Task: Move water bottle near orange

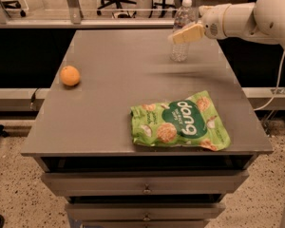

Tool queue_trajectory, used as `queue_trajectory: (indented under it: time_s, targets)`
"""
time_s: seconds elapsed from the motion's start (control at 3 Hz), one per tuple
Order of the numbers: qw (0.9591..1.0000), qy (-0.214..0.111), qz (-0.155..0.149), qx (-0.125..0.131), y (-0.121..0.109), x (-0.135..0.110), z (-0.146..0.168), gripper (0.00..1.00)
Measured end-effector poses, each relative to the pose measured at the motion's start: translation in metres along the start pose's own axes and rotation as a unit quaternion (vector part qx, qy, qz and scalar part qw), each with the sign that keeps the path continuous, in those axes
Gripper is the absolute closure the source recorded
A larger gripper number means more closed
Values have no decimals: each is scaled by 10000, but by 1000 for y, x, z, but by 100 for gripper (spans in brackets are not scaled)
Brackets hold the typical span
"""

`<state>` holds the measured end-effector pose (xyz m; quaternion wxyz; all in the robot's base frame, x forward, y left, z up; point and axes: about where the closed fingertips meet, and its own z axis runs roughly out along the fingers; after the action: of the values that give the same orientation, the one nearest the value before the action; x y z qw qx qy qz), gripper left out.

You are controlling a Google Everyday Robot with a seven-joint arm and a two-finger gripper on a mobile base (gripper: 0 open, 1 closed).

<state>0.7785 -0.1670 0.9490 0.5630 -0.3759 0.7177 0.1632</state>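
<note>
The water bottle (180,50), clear with a white cap, stands upright at the far right of the grey table (109,113). My gripper (184,26) reaches in from the right at the bottle's upper half. It is open, with one cream finger (189,33) across the front of the bottle and the bottle between the jaws. The orange (70,75) lies near the table's left edge, far from the bottle.
A green "dang" snack bag (180,125) lies flat at the front right of the table. Drawers (145,186) sit under the tabletop. Office chairs and a rail stand behind the table. A cable hangs at the right.
</note>
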Motion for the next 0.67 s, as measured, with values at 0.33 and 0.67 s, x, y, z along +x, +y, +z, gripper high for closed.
queue_trajectory:
  time_s: [0.33, 0.67]
  targets:
    - [9996, -201, 181, -72, 1, -1, 12, 24]
    - [9980, -510, 345, -170, 6, -6, 18, 55]
